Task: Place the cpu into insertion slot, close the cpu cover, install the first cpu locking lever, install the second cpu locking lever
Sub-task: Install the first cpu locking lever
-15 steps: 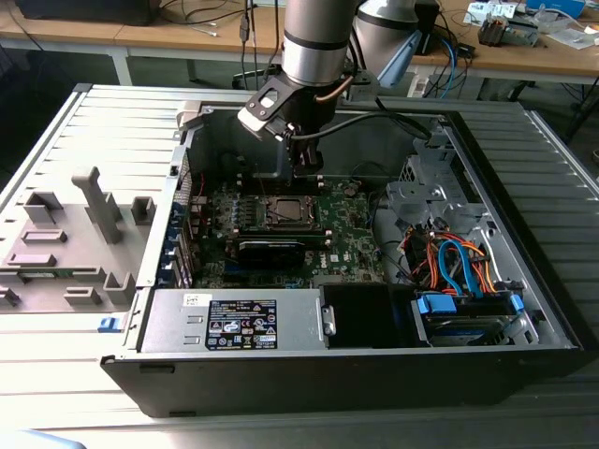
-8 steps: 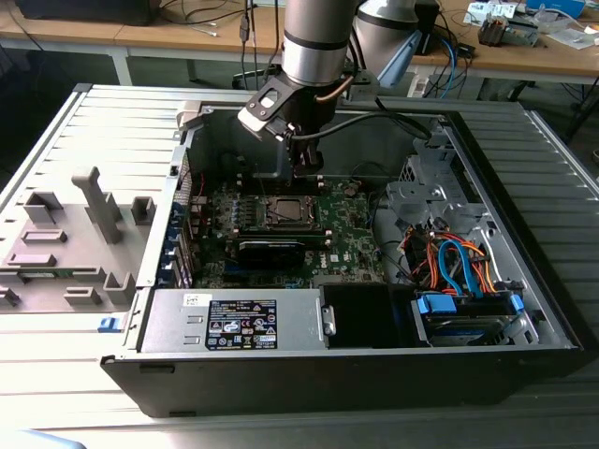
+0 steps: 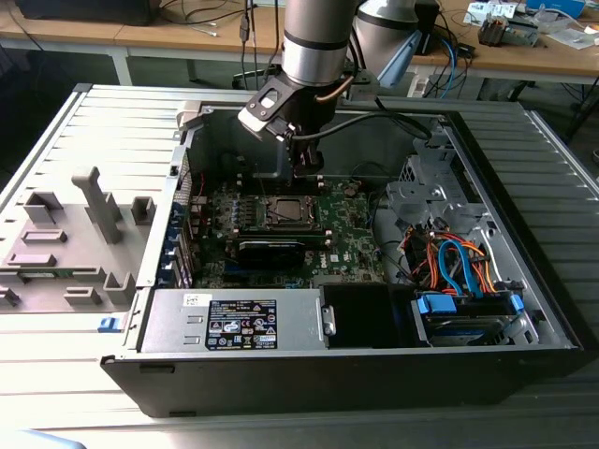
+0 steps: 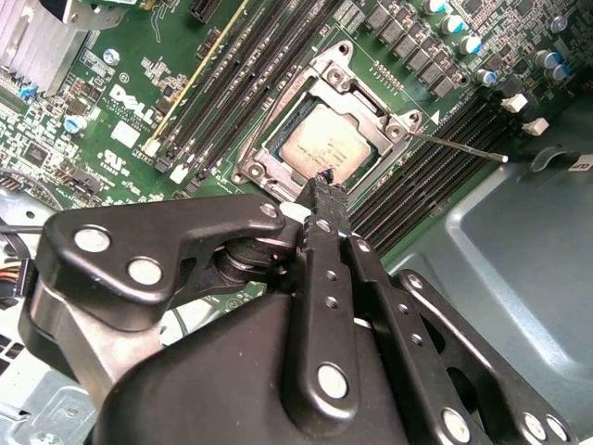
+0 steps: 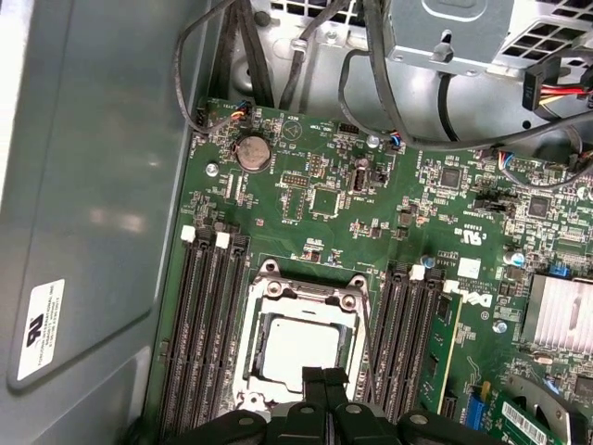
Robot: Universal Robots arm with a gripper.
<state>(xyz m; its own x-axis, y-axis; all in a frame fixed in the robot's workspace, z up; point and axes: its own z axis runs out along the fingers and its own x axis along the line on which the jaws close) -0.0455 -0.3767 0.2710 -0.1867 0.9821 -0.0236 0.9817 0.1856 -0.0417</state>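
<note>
1. Wooden desks and loose cables fill the background as an open computer case [image 3: 309,374] lies on a ribbed grey counter [image 3: 56,365], the arm reaching in from 12 o'clock in the exterior view.
2. We see the insertion slot [image 3: 284,211] mid-board. From it, the power supply [image 3: 234,323] sits at 6 o'clock and the blue and orange cables [image 3: 459,257] at about 4 o'clock.
3. The cpu [image 4: 326,148] lies flat in the slot. Its silver top shows through the window of the cpu cover [image 4: 361,97], which looks lowered over it.
4. The gripper [image 4: 324,184] hangs over the slot's edge, its fingers [image 4: 320,222] pressed together with nothing between them. We cannot tell whether the tips touch the frame.
5. One thin locking lever [image 4: 459,146] stands free, its end out over the memory slots [image 4: 417,176]. We cannot tell whether the other lever is latched.
6. We judge the lever work to be the step in hand. Done well, it means pushing with the closed tips on the rod itself, near its free end, and staying off the cpu's top.
7. We would want a slow, steady press. The rod should be guided sideways under its hook rather than forced, with the wrist kept clear of the memory slots and the case wall.
</note>
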